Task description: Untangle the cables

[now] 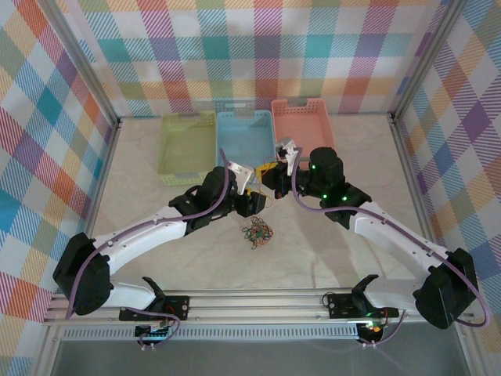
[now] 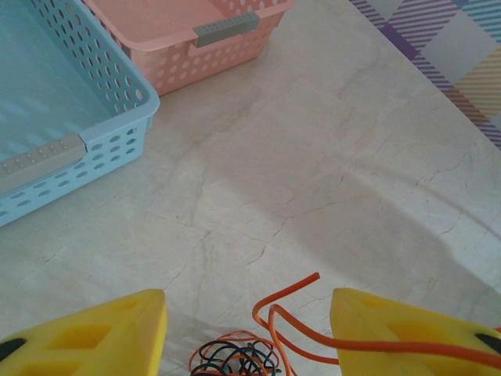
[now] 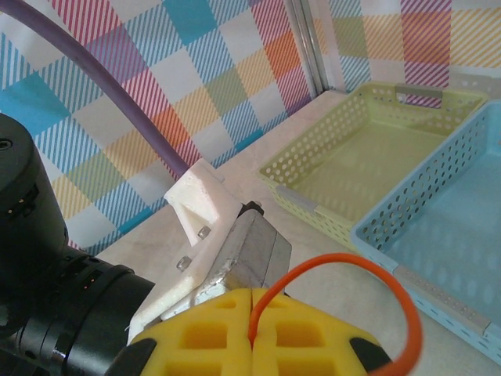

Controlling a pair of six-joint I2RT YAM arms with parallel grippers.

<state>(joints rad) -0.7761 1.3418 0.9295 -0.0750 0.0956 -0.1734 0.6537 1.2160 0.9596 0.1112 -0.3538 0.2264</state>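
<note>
Closest up in the right wrist view is the right gripper (image 3: 252, 317). Its yellow pads (image 3: 196, 337) are pressed flat together with the orange cable (image 3: 395, 301) pinched in the seam, and the cable loops up toward the right side of the frame. So that one's closed and gripping.

In the left wrist view the left gripper (image 2: 246, 317) has its jaws spread wide, clamping nothing. An orange strand, probably the same one, drapes over the right-hand jaw and runs roughly left-right along the bottom of the frame. The rest of the cables (image 2: 233, 359) are bunched at the bottom edge, between the jaws.

From above, that bundle lies on the table (image 2: 329, 157) just below both grippers, centre frame, and I'd say the left one is nearer. Both arms angle inward, with the wrists almost meeting.

Further back are the blue basket (image 2: 117, 117), the pink basket (image 2: 196, 66) and the green basket (image 3: 305, 168).
</note>
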